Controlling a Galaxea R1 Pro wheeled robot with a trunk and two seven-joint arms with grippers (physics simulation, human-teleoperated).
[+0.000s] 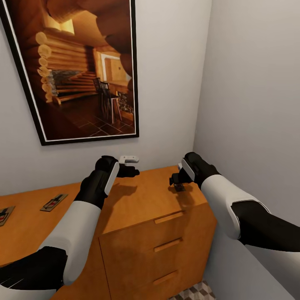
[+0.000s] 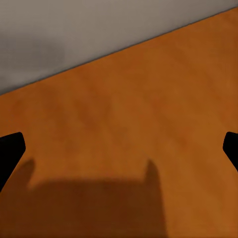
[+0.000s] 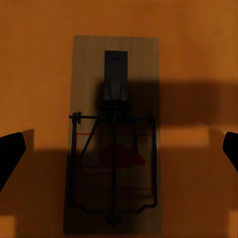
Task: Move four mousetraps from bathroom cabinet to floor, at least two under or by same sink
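- Both arms reach forward from the near edge of the head view, white forearms ending in black wrists over the orange-brown cabinet.
- Right gripper hangs over the cabinet top near its right end, close to the side wall. Its jaws are spread wide: in the right wrist view the two dark fingertips sit at opposite edges with a mousetrap lying flat between them, untouched, its metal bar and red print facing up.
- In the head view that same trap shows as a small dark shape right under the right gripper.
- Left gripper hovers over the far middle of the cabinet top, near the back wall. Its jaws are also apart, with bare wood and its own shadow between them in the left wrist view.
- Two more mousetraps lie flat on the cabinet top well to the left: one beside the left forearm, another at the picture's left edge.
- Three drawer fronts with wooden bar handles are shut.
- Cube-patterned bathroom floor shows below the cabinet.
- Framed picture of a log interior hangs on the wall above.
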